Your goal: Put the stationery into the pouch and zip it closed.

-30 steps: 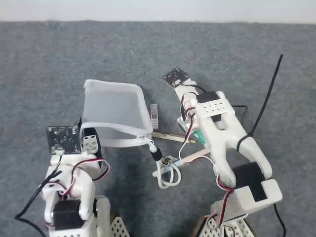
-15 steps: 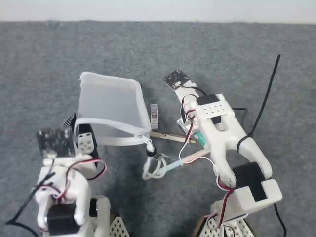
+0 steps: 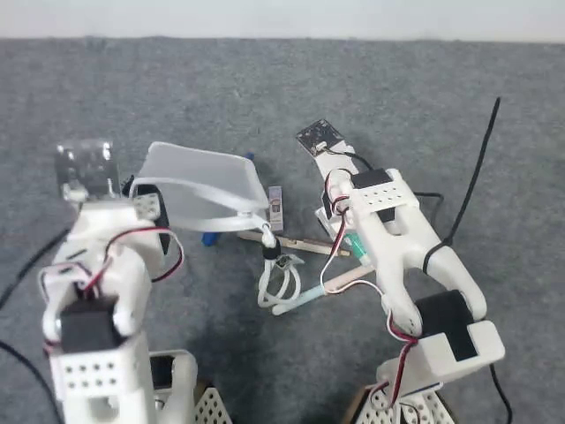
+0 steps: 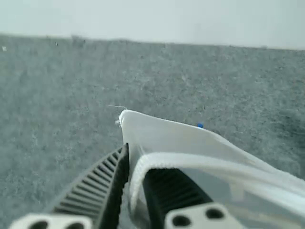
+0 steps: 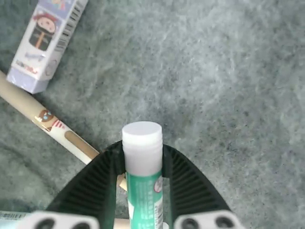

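Print on the eraser (image 5: 45, 45) gives me a cartoon figure, barcode and small coloured lettering, right gripper (image 5: 142, 160) clamps the white-capped glue stick (image 5: 142, 140) just beside the pencil (image 5: 52, 126), and left gripper (image 4: 136, 179), pinching the pouch (image 3: 207, 185) rim, has hoisted it since a second ago.
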`<state>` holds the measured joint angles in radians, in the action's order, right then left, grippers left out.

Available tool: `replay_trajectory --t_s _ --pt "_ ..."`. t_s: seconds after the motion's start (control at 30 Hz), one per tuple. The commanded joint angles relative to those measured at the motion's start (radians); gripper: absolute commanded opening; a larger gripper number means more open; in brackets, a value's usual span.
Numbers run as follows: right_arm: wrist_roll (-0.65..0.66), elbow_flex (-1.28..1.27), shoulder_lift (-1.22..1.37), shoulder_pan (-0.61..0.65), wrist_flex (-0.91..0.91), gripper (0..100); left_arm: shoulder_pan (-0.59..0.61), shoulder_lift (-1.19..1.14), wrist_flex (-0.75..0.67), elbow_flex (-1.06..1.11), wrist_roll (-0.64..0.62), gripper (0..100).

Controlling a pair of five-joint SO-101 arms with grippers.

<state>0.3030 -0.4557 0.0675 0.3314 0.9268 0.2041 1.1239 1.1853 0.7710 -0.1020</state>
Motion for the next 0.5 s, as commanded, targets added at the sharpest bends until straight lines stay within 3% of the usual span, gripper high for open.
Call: replay_trajectory --t_s 0.0,0.2,0.47 --pt "-0.015 0.012 -0.087 -0.013 -0.018 0.6 -0.021 -0.083 0.028 -0.145 -0.035 1" --pt "-0.078 0.012 -0.107 -0.013 -0.016 0.6 -0.032 -0.189 0.052 -0.219 -0.037 1" --pt "-0.187 -0.08 -0.361 -0.012 -0.005 0.6 -0.031 -0.279 0.012 -0.217 -0.101 1"
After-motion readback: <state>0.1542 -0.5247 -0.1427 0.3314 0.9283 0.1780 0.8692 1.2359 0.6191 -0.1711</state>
